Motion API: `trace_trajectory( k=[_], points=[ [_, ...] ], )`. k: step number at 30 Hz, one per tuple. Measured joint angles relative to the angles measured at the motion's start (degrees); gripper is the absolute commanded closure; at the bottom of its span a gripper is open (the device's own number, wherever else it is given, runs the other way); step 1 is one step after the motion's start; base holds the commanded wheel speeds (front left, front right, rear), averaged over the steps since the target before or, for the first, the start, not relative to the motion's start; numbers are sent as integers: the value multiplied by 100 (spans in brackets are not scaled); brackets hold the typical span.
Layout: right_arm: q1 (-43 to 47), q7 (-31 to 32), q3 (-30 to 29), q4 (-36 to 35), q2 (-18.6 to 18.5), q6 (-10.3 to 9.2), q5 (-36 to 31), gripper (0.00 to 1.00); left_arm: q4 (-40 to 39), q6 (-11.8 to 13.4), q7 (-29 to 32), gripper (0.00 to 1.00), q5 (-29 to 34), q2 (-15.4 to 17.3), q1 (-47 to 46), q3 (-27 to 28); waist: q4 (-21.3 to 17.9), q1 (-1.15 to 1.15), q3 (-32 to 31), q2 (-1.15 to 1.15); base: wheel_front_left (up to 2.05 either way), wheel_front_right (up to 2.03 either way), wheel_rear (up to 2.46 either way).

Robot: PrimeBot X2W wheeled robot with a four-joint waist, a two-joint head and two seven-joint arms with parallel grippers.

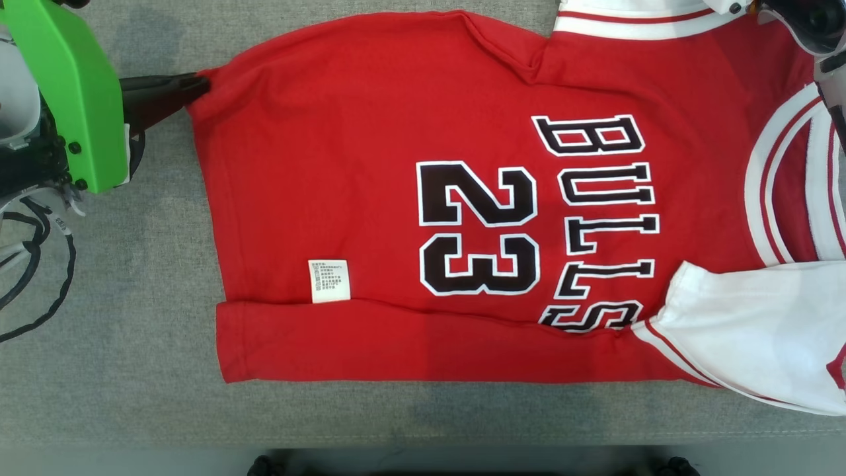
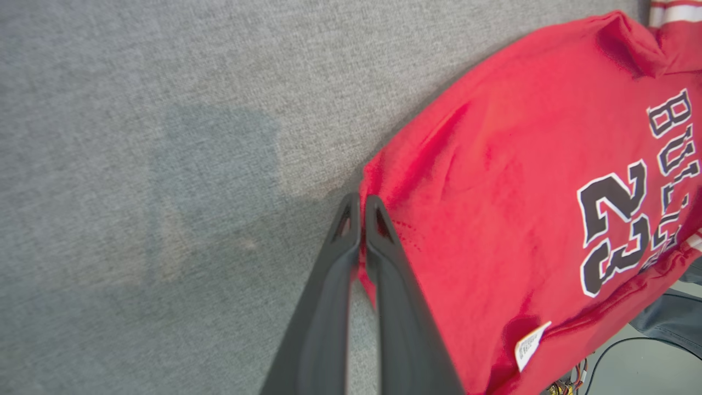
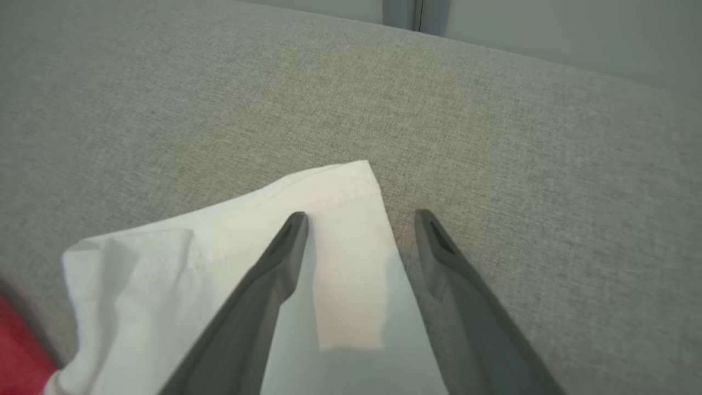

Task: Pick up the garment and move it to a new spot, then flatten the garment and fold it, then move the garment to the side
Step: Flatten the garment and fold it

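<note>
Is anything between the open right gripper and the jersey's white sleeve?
Nothing visible. The right gripper is open directly over the sleeve corner, one finger over the white cloth and the other over the grey surface. The left gripper is shut on the jersey hem.

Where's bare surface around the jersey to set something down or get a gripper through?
Free: gray surface left of the jersey, below the left gripper in the head view; the strip between its folded lower edge and the front edge; surface beyond the white sleeve. Crowded: right end, sleeves plus the open right gripper.
</note>
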Motion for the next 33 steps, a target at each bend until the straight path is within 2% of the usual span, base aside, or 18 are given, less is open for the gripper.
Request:
trace_trajectory(
  k=[7,10,13,14,19,21,22,23,25,27,33],
  points=[
    [-95,55,51,81,22,1,-57,0,20,-52,-32,100,13,-54,-32,-37,70,0,59,0,0,0,0],
    [-112,55,58,119,24,1,-59,9,42,-69,-63,100,33,-71,-32,-62,85,0,61,0,0,0,0],
    [-151,56,57,160,20,1,-60,9,56,-76,-73,100,34,-97,-34,-70,100,0,67,0,0,0,0],
    [-153,56,57,176,19,1,-60,14,64,-82,-74,100,34,-113,-34,-76,107,0,69,0,0,0,0],
    [-216,158,12,198,-14,0,-59,51,51,-93,-74,100,33,-171,-66,-87,148,0,103,0,0,0,0],
    [-257,157,12,219,-32,1,-59,56,67,-113,-82,100,33,-197,-113,-91,175,0,128,0,0,0,0],
    [-257,157,12,219,-32,1,-59,61,67,-113,-82,100,33,-197,-113,-91,175,0,128,0,0,0,0],
    [-263,156,12,227,-30,1,-59,71,73,-131,-88,100,33,-198,-118,-91,185,0,135,0,0,0,0],
    [-274,156,12,232,-26,4,-59,78,91,-136,-108,100,33,-197,-118,-90,198,0,145,0,0,0,0],
    [-283,156,12,238,-25,8,-59,100,114,-138,-124,100,33,-200,-122,-89,210,0,157,0,0,0,0],
    [-299,138,-20,249,-16,15,-46,100,171,-144,-175,100,35,-199,-125,-77,210,0,168,0,0,0,0]
  ],
)
